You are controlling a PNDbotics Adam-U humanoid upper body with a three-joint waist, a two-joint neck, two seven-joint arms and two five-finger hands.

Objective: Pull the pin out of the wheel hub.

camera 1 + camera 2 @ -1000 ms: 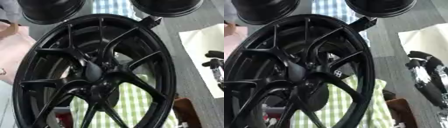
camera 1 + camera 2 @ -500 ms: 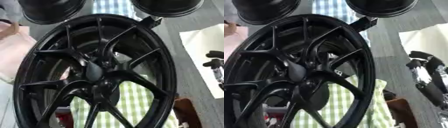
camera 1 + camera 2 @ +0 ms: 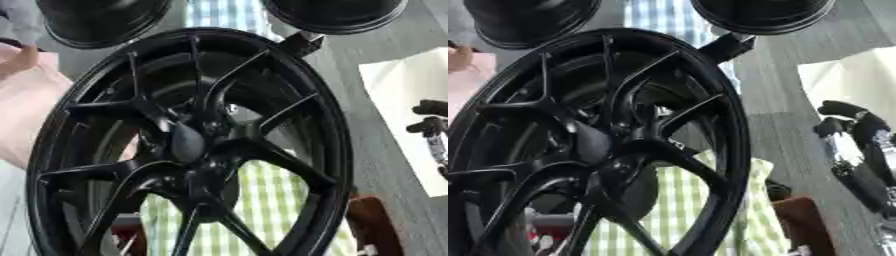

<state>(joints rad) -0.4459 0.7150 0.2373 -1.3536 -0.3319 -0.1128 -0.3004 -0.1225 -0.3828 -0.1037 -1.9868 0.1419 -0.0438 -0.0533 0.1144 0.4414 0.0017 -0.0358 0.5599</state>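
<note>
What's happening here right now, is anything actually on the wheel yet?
A large black wheel stands close to the camera and fills both views, over a green checked cloth. No hand touches it. The robot's right hand shows at the right edge over a white sheet, away from the hub. The left hand is not in view, and I cannot make out the pin.

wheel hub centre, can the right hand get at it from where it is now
Probably yes. The right hand sits off to the right over the white sheet, and nothing stands between it and the black wheel. The hub's face is uncovered, though I cannot make out a pin there.
</note>
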